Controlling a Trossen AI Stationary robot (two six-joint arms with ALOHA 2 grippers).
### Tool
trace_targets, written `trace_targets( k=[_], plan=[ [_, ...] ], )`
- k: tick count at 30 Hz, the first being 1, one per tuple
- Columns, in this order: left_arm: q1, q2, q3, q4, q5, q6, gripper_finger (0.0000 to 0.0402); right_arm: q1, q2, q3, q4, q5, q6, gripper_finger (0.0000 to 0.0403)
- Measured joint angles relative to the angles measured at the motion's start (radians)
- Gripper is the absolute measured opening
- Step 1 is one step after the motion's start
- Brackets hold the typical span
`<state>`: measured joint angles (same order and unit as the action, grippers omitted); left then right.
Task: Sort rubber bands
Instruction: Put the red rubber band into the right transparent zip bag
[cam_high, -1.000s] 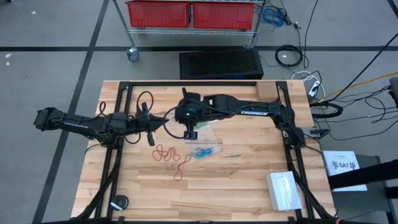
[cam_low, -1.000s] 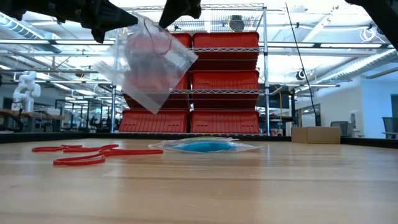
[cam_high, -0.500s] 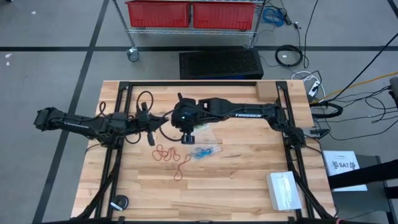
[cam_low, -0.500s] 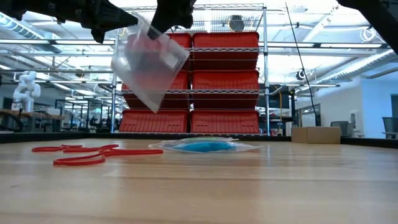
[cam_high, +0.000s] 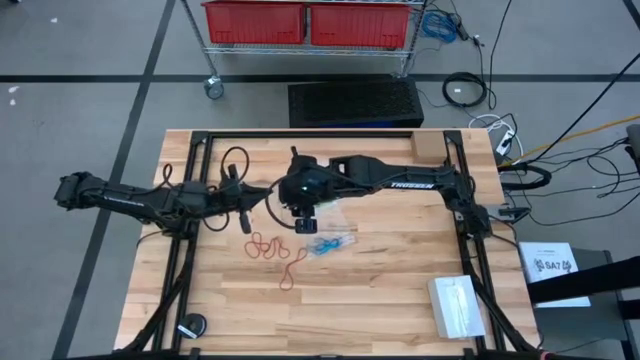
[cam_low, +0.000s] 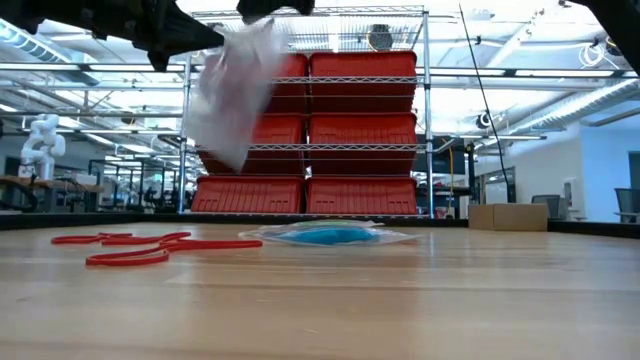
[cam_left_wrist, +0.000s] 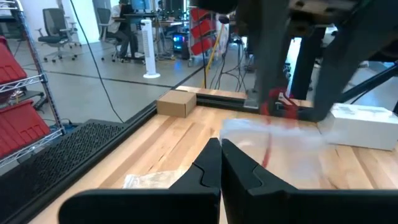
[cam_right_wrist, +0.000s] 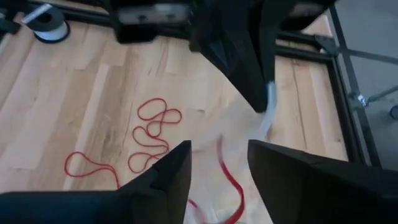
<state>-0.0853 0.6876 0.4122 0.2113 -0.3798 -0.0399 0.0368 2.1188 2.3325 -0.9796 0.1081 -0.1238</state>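
My low view shows the clear bag (cam_low: 232, 95) hanging upper left, pinched by my left gripper (cam_low: 170, 35); overhead hides it. My right gripper (cam_right_wrist: 217, 165) stands parted over red rubber bands (cam_high: 268, 248) at mid-table, blue rubber bands (cam_high: 328, 243) just right. "TROSSEN" marks the right arm (cam_high: 400, 183).

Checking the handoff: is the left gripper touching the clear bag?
Touching. In the low view the left gripper, shut, pinches the clear bag at its top corner, and the bag hangs from it.
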Motion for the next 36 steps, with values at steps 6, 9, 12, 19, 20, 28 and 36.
trace_targets(
  k=[6,9,12,19,20,28,36],
  plan=[
    [0.000,0.000,0.000,-0.001,-0.002,0.000,0.0000,0.032,-0.058,0.000,0.014,0.105,-0.041,0.0153],
    [0.000,0.000,0.000,0.000,-0.002,0.000,0.0000,0.044,-0.091,0.000,-0.035,0.176,-0.047,0.0153],
    [0.000,0.000,0.000,0.000,-0.002,0.000,0.0000,0.046,-0.131,0.000,-0.126,0.183,-0.014,0.0153],
    [0.000,0.000,0.000,0.000,-0.002,0.000,0.0000,0.043,-0.183,0.000,-0.325,0.180,0.069,0.0153],
    [0.000,0.000,0.000,0.001,-0.002,-0.001,0.0000,0.043,-0.183,0.000,-0.342,0.179,0.075,0.0153],
    [0.000,0.000,0.000,0.001,-0.002,-0.002,0.0000,0.024,-0.184,-0.151,-0.307,0.146,0.078,0.0153],
    [0.000,0.000,0.000,0.009,-0.001,-0.005,0.0000,0.004,-0.215,-0.528,0.041,-0.047,0.053,0.0153]
  ],
)
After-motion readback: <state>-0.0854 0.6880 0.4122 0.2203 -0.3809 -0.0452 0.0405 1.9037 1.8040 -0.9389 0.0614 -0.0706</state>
